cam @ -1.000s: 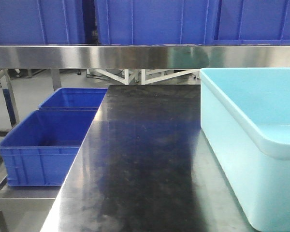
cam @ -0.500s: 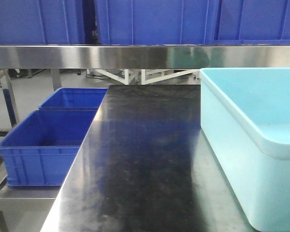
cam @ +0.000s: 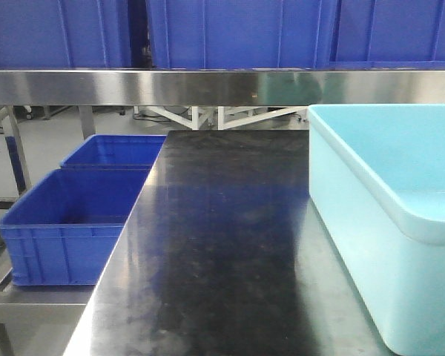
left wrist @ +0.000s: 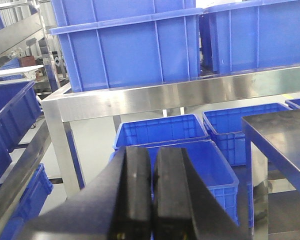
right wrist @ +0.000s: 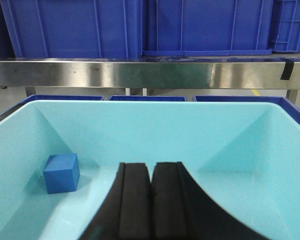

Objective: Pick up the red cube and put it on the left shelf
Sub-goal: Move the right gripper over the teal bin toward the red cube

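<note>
The left shelf [cam: 208,87] runs straight across behind the black-topped table [cam: 222,245], past its far end. It shows me a flat brushed-steel front rail with a soft sheen. A row of large dark blue crates [cam: 237,33] with ribbed walls stands on the tier above that rail, side by side. From the left wrist camera I see the same rack at an angle, with a steel corner post and more blue crates on the tiers beyond.

The left gripper [left wrist: 152,152] hangs off the table's left side with its black pads pressed flat together and nothing between them. The right gripper [right wrist: 150,167] is likewise closed and empty, poised over the pale turquoise tub [cam: 371,282] that sits on the table's right half.

Inside that tub, near its left wall, lies a single cube [right wrist: 61,173]. It reads blue to me, though the tub's tint may be colouring it.

The table top is dark and glossy with a steel edge, scuffed and smeared. To the table's left, lower down, two open blue bins [cam: 67,222] stand one behind the other. Under the rail I can see pale grey floor [cam: 52,141].
</note>
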Motion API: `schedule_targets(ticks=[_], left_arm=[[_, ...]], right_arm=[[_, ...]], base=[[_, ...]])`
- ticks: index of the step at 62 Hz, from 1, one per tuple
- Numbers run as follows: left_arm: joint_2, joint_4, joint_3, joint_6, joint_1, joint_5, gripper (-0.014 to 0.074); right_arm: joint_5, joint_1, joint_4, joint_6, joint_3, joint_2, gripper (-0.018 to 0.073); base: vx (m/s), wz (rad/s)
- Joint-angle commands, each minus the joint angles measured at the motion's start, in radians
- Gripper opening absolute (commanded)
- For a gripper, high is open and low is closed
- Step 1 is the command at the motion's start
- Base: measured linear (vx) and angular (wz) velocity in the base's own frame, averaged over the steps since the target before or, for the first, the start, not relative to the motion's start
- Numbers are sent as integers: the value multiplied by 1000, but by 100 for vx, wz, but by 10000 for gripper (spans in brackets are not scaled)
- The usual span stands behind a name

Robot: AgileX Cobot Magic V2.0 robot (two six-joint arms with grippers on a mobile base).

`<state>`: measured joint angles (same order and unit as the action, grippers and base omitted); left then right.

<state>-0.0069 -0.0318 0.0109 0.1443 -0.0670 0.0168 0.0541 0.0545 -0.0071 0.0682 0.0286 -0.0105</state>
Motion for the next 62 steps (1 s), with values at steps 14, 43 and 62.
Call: schedule_targets(ticks=[14,43,62], left_arm=[[8,-10,22,1,-1,-82,106],[8,-10,22,1,-1,-82,106],[8,-10,22,1,-1,-82,106]], right_arm=[[-165,-3,-1,-8,-24,-18,57],[-86,-2,-1,-8,-294,426,57],[-17,-2,-1,-8,-598,767,64]], base=[[0,0],[0,0],[-1,-5]])
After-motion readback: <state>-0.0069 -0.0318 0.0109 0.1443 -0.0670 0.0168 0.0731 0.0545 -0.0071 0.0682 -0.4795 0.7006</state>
